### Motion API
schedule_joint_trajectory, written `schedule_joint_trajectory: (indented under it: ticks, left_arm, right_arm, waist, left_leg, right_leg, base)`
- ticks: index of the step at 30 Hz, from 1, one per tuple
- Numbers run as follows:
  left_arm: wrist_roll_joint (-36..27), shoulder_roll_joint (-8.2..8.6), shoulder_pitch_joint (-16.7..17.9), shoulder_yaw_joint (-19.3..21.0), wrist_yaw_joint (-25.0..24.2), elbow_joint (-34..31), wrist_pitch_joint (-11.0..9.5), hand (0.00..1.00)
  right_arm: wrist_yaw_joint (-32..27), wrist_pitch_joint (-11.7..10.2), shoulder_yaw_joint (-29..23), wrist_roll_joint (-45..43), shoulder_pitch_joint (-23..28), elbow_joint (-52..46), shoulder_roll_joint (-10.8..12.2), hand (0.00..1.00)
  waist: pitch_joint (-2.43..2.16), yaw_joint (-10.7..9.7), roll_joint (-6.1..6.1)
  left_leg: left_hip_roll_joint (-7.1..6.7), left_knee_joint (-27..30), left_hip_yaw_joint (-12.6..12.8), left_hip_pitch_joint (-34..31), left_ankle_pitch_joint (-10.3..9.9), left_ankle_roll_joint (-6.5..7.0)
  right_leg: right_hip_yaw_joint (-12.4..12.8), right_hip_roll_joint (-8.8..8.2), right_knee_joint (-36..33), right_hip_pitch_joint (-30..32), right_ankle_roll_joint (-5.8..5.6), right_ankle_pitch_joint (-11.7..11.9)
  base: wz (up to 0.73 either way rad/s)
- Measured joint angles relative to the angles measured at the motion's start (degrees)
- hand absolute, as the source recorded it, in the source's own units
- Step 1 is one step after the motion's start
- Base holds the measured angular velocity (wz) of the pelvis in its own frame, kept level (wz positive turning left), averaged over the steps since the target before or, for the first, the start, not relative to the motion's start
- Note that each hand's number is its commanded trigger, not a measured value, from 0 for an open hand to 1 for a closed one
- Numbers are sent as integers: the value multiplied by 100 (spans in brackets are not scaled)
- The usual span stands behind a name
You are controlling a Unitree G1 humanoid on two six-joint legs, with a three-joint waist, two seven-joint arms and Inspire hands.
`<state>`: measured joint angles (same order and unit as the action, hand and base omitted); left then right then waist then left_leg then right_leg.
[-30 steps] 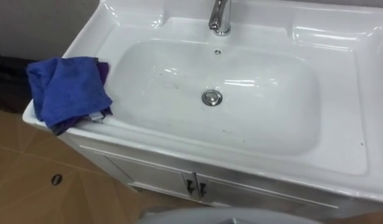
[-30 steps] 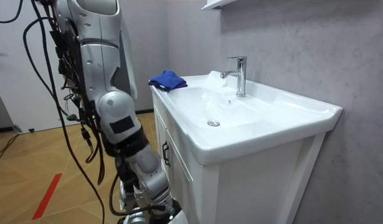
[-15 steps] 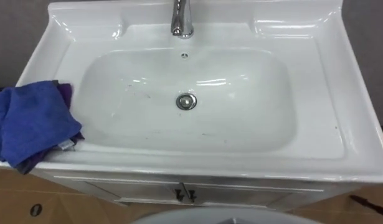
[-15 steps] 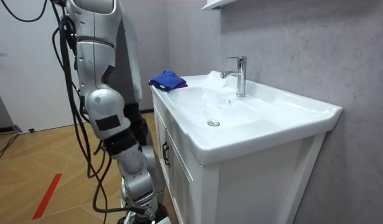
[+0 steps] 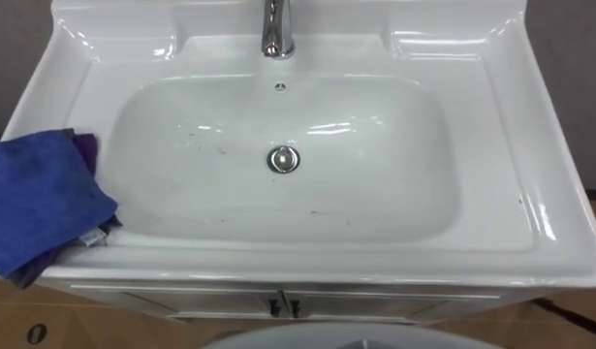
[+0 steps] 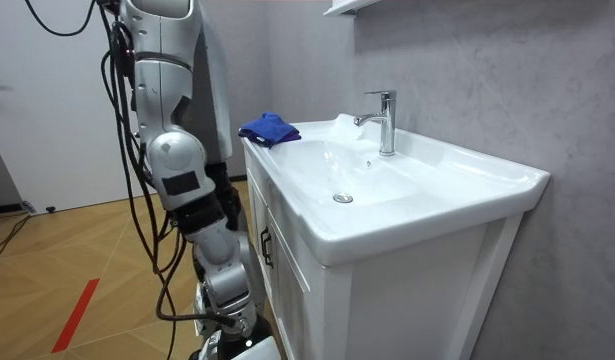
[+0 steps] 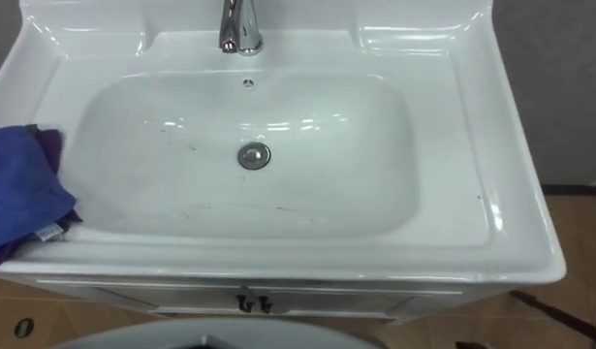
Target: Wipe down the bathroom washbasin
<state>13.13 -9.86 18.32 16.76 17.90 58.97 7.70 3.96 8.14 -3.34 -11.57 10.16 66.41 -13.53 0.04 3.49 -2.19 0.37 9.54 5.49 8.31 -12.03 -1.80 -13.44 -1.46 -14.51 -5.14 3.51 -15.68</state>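
A white basin point(image 5: 516, 136) is set in a cabinet top, square in front of me. Its bowl carries thin dark streaks point(image 5: 218, 150) left of the chrome drain point(image 5: 284, 160). A chrome tap point(image 5: 276, 29) stands at the back middle. A crumpled blue cloth point(image 5: 41, 199) lies on the basin's left rim, overhanging the front corner, with a purple layer showing beneath it. In the room view the cloth point(image 6: 269, 128) lies at the far end of the basin point(image 6: 427, 205), and I stand close to the cabinet on the room view's left.
The white cabinet under the basin has two doors with dark handles point(image 5: 286, 307). Wooden floor point(image 5: 26, 320) lies at the lower left. A grey wall point(image 6: 487, 80) rises behind the basin, and a shelf corner point(image 6: 347, 8) sits above the tap.
The eye view has swung until the basin sits square ahead, so the camera moved. In the room view my body has shifted nearer the cabinet. The cloth stays put.
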Motion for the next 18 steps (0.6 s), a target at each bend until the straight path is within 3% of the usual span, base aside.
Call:
schedule_joint_trajectory:
  ticks: [9,18]
  left_arm:
    - [1,0,-110,0,-408,247,157,0]
    - [-3,9,-215,-22,-612,298,206,0]
  right_arm:
    - [3,119,49,-29,-22,94,43,0]
    - [68,193,218,-46,-120,92,110,0]
  waist:
    - [3,23,-39]
    - [8,0,-61]
  left_leg:
    - [-4,25,240,42,-75,122]
    - [-20,134,277,26,-176,280]
  right_leg:
    - [167,-1,16,4,-110,72]
    - [246,-61,-8,25,-236,153]
  base:
    - [-7]
    - [-5]
